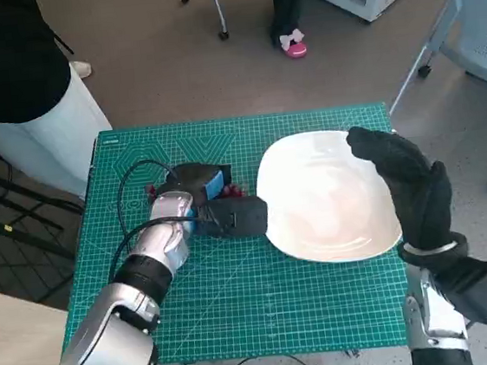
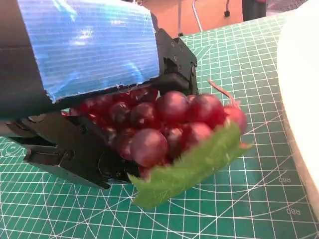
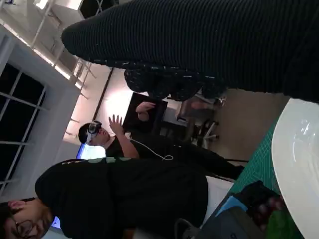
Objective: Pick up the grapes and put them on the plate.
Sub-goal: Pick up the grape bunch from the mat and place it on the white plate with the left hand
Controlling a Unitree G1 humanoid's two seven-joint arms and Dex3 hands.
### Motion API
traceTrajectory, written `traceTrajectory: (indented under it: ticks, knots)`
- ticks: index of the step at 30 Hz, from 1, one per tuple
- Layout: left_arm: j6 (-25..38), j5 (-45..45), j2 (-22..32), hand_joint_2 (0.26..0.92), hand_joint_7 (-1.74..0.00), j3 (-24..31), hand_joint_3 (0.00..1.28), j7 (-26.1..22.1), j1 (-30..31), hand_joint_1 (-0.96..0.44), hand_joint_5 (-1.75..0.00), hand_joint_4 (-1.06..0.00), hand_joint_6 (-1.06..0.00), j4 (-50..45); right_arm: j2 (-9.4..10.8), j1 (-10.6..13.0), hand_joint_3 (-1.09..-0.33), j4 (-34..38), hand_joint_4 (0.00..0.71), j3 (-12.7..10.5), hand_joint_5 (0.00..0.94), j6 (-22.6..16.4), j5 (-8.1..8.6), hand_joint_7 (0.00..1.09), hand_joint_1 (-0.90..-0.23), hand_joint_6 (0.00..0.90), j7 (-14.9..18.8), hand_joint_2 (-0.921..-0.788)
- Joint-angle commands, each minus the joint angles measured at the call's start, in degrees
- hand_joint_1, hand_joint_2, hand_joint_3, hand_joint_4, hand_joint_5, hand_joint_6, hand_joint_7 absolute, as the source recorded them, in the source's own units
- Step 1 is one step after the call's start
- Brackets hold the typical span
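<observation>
A small surface [image 1: 241, 322] covered by a green gridded cutting mat stands on a tan floor [image 1: 170, 59], with a person in a black top and white trousers [image 1: 35, 108] at its far left corner and a pink shoe [image 1: 293, 45] beyond the far edge. A white plate [image 1: 328, 200] lies on the right half of the mat. My left robot hand [image 1: 215, 205], black with blue tape over its back, is held a little above the mat just beside the plate's left rim and grips the grapes [image 2: 169, 124]; the left wrist view shows the dark red bunch, with a green leaf [image 2: 194, 164] at its lower edge, clamped between the black fingers [image 2: 75, 154] and touching or nearly touching the mat, so the grapes are at the plate's left side and not on it. In the head view only a few red berries show at the edges of that hand. My right robot hand [image 1: 405, 183], in its black knitted glove, hangs over the right rim of the plate with its fingers extended and holding nothing. The right wrist view shows the glove across the top, the plate's rim, and two people [image 3: 124, 189] in the background, one wearing a headset.
</observation>
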Motion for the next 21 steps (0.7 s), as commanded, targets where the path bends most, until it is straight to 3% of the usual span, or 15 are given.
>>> traceTrajectory:
  ticks: [1, 14, 21]
  knots:
    - [-0.11, -0.60, 0.11, 0.921, -1.30, 0.08, 0.24, -1.29, 0.56, 0.00, -1.43, -0.46, -0.47, 1.06, 0.20, 0.26, -0.882, 0.92, 0.377, -0.15, 0.000, 0.59, 0.22, 0.47, -0.623, 0.015, 0.24, -0.921]
    - [-0.44, -1.92, 1.30, 0.921, -1.27, 1.42, 0.23, -2.74, -0.58, 0.00, -1.43, -0.47, -0.48, -1.02, 0.23, -0.13, -0.883, 1.47, 0.376, -0.14, 0.000, 0.13, 0.21, 0.47, -0.623, 0.013, 0.36, -0.921]
    - [1.21, -2.59, 3.27, 0.921, -1.21, 2.42, 0.18, -5.48, -0.99, 0.00, -1.38, -0.53, -0.53, -7.79, 0.18, -0.37, -0.884, 1.78, 0.376, -0.20, 0.000, -0.07, 0.18, 0.47, -0.623, 0.013, 0.40, -0.921]
